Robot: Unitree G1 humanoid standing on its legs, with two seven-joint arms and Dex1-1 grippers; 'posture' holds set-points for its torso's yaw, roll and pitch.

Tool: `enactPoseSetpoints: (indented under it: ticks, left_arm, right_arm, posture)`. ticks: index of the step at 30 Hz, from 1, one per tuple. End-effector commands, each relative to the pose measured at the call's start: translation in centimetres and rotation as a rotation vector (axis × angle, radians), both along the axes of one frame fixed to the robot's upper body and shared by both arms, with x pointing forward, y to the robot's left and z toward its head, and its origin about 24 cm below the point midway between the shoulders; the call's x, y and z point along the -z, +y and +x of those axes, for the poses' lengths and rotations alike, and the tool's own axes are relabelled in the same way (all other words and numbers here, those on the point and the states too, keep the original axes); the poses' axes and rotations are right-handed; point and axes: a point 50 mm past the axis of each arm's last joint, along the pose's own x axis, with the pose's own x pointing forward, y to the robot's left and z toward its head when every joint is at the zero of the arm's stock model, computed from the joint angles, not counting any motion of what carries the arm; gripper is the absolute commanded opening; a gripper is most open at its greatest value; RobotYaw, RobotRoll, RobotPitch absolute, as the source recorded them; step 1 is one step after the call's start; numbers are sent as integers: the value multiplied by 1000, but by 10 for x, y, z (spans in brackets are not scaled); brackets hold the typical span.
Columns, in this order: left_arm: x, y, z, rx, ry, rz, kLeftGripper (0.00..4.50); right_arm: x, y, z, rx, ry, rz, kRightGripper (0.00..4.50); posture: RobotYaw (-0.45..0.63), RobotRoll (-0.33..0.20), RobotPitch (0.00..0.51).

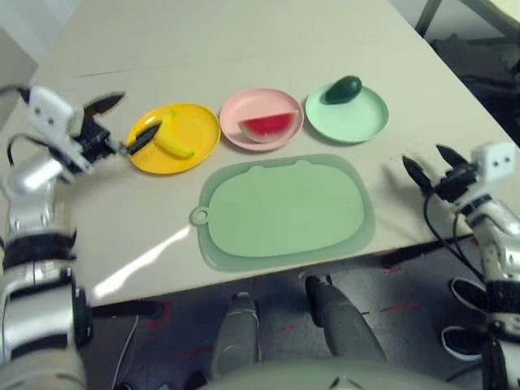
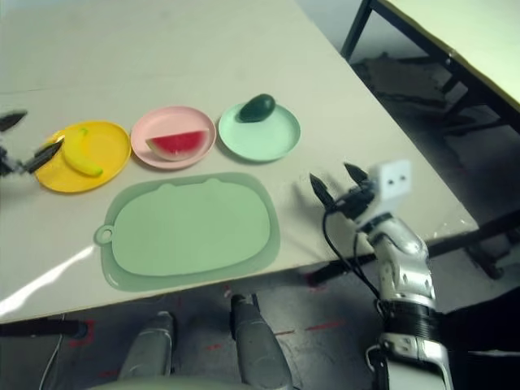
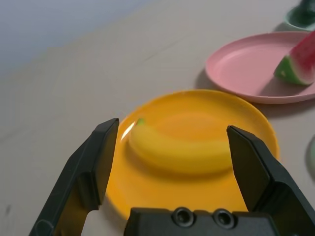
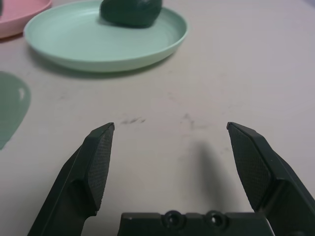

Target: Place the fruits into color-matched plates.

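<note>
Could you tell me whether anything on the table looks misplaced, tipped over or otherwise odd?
Nothing stands out. The banana lies in the yellow plate, the watermelon wedge in the pink plate and the avocado in the green plate. Both grippers are open and empty.

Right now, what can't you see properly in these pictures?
- Avocado: its top is cut off by the right wrist view's edge.
- Watermelon: partly cut off by the left wrist view's side edge.
- Banana: in the left wrist view, the left gripper fingertip covers one end.
- Left gripper: in the right eye view, cut off by the side edge.
</note>
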Motion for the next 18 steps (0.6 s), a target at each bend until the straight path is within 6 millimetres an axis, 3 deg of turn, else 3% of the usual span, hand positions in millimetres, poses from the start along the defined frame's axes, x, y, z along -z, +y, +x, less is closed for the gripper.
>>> enactPoseSetpoints:
  ticks: [1,9,14,18]
  left_arm:
    - [3,2,-18,-136,-34,-133,4458]
    - [29,3,-44,-317,21,-222,4458]
    - [51,6,-57,-371,89,-261,4458]
    - [60,6,-57,-373,133,-267,4458]
  right_arm:
    - [9,-11,-3,45,-10,8,4500]
    - [13,-13,-5,86,-99,41,4500]
    - [11,-21,-16,171,-159,87,4500]
    - [6,-20,-17,171,-180,96,4500]
  posture:
    - [93,0,262]
    - [133,0,276]
    - [89,0,286]
    - [58,0,287]
